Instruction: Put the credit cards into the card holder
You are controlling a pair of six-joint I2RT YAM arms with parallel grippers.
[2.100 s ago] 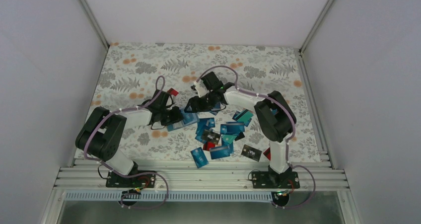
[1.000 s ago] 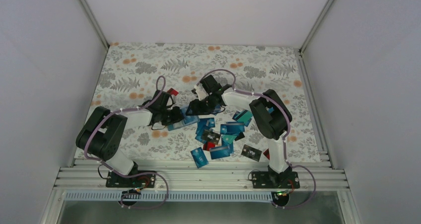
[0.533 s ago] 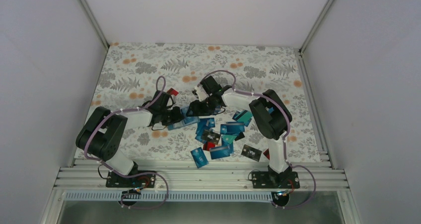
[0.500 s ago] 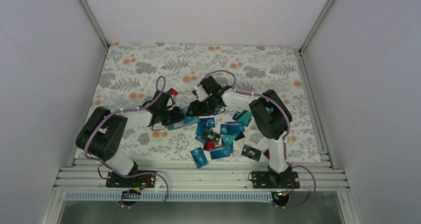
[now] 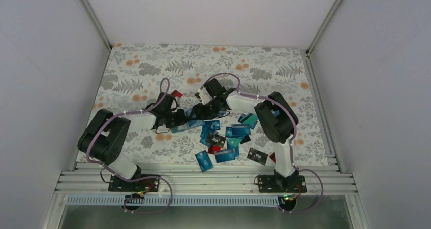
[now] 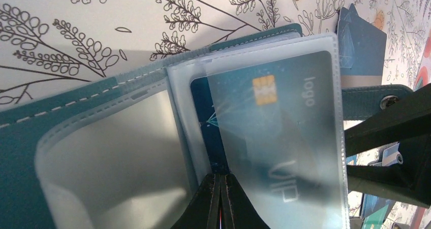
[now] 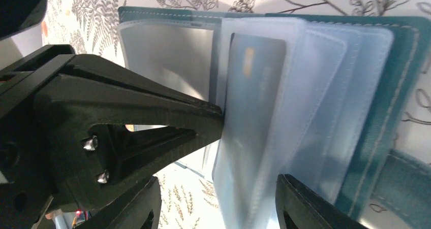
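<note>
**A:** At the centre of the overhead view, your two arms meet nose to nose, just up and left of the loose credit cards (image 5: 235,132). These are thin glossy rectangles, mostly blue and teal with a few red or black, strewn on the floral tablecloth (image 5: 152,66).

**B:** Your card holder (image 6: 56,122) lies open between the arms. In your left wrist view its soft teal cover, edged with pale stitching, fills the lower left. Clear, faintly frosted plastic sleeves (image 6: 117,153) fan out from its spine.

**A:** You have a grey-blue card (image 6: 284,137) inside one sleeve, centre right of that frame. Its gold chip and the words "logo" and "VIP" show through the film. The darker blue strip is its bare edge, not covered by the film.

**B:** Your left gripper (image 6: 219,183) rises from the bottom edge. Its black fingers are pressed together, their tips on the card's bare edge.

**A:** Your right gripper (image 7: 217,183) has its fingers spread. One matte black tip is at the lower right of its view and the other at the lower left, with the fanned sleeve edges between them. Whether either tip touches the plastic, I cannot tell.

**B:** At the right edge of your left wrist view, the holder's strap (image 6: 366,99) sticks out sideways and carries a round metal snap (image 6: 389,102).
</note>
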